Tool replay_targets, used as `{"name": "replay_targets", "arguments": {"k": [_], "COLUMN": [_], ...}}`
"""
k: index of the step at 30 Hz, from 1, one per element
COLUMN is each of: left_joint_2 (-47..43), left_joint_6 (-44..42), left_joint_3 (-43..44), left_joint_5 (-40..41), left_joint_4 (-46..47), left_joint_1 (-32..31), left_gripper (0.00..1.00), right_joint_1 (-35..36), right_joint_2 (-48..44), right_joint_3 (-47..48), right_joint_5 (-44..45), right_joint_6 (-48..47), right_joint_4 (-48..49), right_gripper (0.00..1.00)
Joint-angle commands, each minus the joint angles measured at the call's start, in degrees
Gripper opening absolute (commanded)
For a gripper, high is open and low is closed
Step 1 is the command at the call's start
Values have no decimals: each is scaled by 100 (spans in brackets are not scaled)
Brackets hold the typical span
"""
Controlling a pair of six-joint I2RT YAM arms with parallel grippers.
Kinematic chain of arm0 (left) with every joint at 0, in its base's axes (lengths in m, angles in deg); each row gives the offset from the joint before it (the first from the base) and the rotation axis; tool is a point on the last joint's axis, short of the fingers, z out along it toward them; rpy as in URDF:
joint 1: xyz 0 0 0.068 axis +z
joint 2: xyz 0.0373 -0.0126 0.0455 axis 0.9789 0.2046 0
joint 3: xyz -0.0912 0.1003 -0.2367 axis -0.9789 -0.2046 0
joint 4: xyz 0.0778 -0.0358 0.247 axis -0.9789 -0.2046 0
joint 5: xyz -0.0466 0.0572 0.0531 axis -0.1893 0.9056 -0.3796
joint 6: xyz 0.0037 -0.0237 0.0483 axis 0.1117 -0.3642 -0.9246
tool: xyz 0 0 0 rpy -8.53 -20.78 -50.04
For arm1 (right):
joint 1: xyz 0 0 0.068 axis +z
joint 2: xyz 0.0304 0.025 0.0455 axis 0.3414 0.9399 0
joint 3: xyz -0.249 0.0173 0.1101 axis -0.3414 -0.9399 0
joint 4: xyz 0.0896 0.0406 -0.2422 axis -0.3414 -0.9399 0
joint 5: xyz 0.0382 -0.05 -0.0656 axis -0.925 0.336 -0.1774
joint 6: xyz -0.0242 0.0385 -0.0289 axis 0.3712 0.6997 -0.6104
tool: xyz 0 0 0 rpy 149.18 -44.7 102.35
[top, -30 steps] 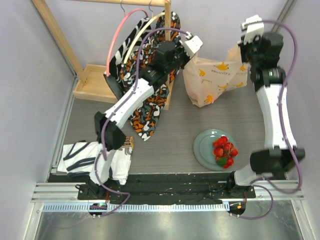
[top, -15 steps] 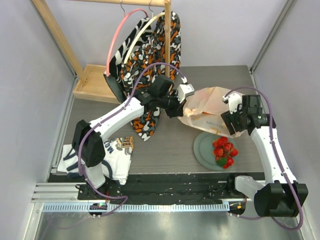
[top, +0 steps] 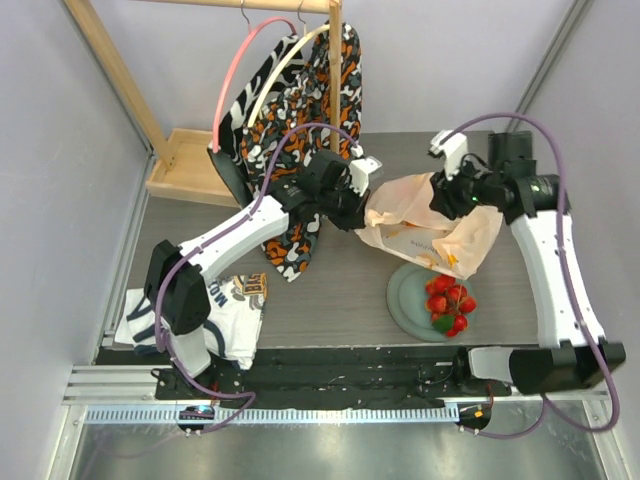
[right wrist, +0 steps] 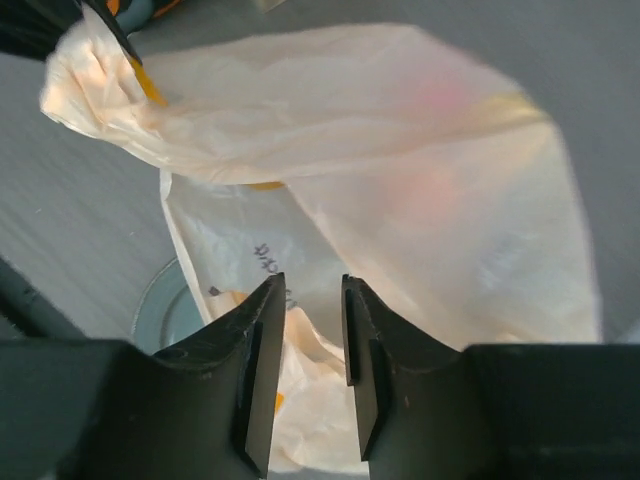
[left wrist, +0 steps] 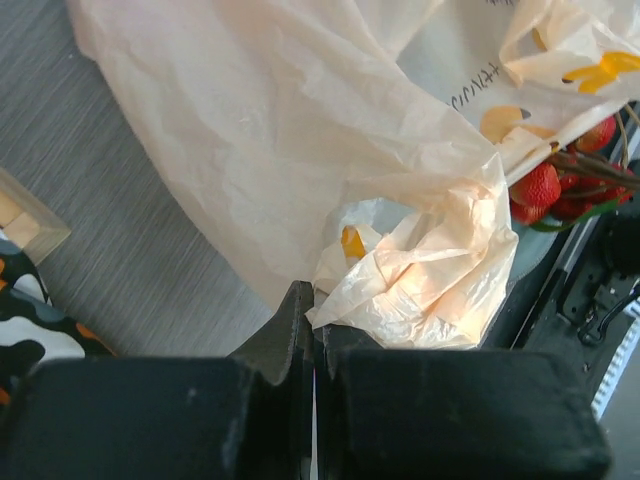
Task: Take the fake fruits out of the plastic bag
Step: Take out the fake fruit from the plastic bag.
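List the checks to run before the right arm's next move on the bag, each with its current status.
1. Left pincer shut on a bunched fold of the plastic bag: ok.
2. Right pincer over the bag, jaws apart, no film visibly between them: ok.
3. Bag mouth facing the right pincer: cannot tell.
4. Fruits remaining inside the bag: cannot tell, the film hides them.
5. Plate has bare room beside the red berry cluster: ok.
6. Bag clear of the plate: not ok, its lower corner overlaps the far rim.
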Motion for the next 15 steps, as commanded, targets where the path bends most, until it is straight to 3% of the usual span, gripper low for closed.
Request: {"name": "replay_targets", "arguments": {"k": [1,5,10,15], "left_joint_2": [-421,-412,-325,-245], "left_joint_6": [746,1045,1151,1080], "left_joint_3": [44,149,334,150], "left_joint_5": [494,564,310,204], "left_joint_4": [332,499,596,622], "left_joint_1": [26,17,17,26], "left_gripper": [0,0,0,0], "right_joint_1": [145,198,400,471], "right_joint_2": [725,1042,1324,1885], "right_joint_3": [-183,-262,-499,-763], "right_joint_5": [-618,-742,-461,1049], "right_joint_6": [-362,-240,173,1236], "right_joint_4": [-618,-575,250,1707], "right_gripper": [33,27,27,29]}}
